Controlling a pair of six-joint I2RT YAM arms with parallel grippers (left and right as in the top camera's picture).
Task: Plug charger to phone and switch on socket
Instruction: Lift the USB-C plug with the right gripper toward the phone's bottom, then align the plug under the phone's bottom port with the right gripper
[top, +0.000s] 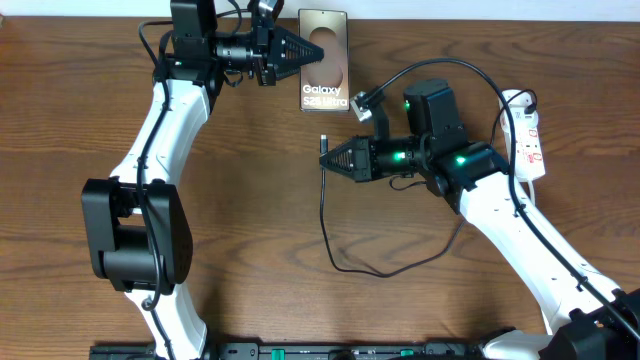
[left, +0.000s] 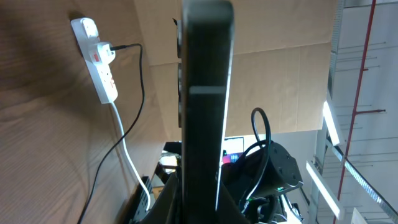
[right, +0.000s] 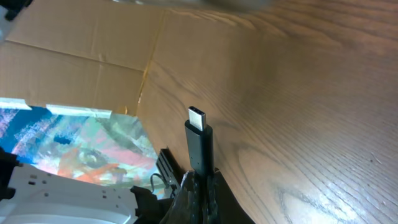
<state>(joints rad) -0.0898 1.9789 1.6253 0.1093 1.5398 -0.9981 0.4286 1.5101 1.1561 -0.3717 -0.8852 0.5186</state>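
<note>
The phone, a grey-bronze slab with white "Galaxy" lettering, is at the table's far middle. My left gripper is shut on its left side. In the left wrist view the phone shows edge-on as a dark slab rising from the closed jaws of that gripper. My right gripper is shut on the charger, just below the phone, with a gap between them. The charger's metal tip sticks out past the right gripper. Its black cable loops back to the socket, the white strip at the right.
The socket has red switches, a white adapter plugged in and a white cord trailing off it. A cardboard wall stands behind the table. The black cable's loop lies on the wood between the two arms.
</note>
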